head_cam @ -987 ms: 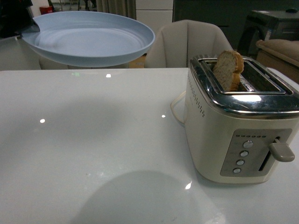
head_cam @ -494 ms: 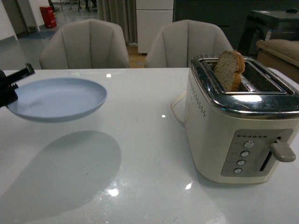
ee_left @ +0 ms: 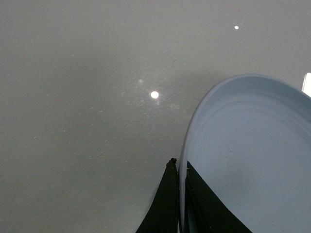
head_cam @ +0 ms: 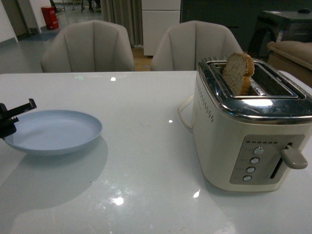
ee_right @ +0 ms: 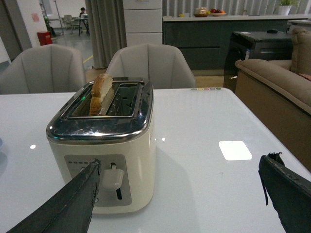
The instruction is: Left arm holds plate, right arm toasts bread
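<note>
left gripper [ee_left: 179,167] pinches plate [head_cam: 53,131] at the worktop's [head_cam: 146,107] left edge; bread [head_cam: 237,73] stands in toaster [head_cam: 229,146] near the right edge

from the front we see one dark finger [head_cam: 20,107] over the pale-blue rim; the left wrist view shows a finger on each side, clamped on it. we cannot tell whether the plate touches the worktop. only the right wrist view shows the right gripper [ee_right: 180,165], fingers spread wide, clear of the toaster.

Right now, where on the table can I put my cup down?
The bare stretch of table between the plate and the toaster, and the near strip before them. Crowded at the left edge, where the left gripper pinches the plate.
</note>
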`<state>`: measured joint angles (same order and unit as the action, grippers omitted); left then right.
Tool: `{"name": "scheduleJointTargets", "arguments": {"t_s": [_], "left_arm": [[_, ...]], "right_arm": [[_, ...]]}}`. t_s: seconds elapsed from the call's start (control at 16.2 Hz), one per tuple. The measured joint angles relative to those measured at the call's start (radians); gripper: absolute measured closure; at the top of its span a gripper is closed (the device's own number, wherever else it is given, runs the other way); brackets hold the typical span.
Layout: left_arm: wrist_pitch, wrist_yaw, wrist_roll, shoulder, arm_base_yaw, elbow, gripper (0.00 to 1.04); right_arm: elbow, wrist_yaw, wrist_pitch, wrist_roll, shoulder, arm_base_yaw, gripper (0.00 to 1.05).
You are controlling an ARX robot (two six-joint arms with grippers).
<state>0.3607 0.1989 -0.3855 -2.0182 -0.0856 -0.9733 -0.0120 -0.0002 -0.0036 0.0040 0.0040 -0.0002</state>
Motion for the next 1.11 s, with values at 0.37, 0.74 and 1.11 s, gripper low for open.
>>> {"name": "scheduleJointTargets", "arguments": {"t_s": [0.37, 0.74, 1.11], "left_arm": [[-0.006, 0.028, 0.021, -0.058, 0.005, -0.031, 1.02], [-0.033, 0.04, 0.125, -0.074, 0.025, -0.014, 0.6], [-0.026, 0.049, 0.177, -0.073, 0.037, 0.0, 0.11]], "right_arm": [[0.0, 0.0, 0.0, 0.0, 0.0, 0.0, 0.06], [0.0, 0.0, 0.0, 0.0, 0.0, 0.0, 0.06], [0.0, 0.0, 0.0, 0.0, 0.0, 0.0, 0.06]]}}
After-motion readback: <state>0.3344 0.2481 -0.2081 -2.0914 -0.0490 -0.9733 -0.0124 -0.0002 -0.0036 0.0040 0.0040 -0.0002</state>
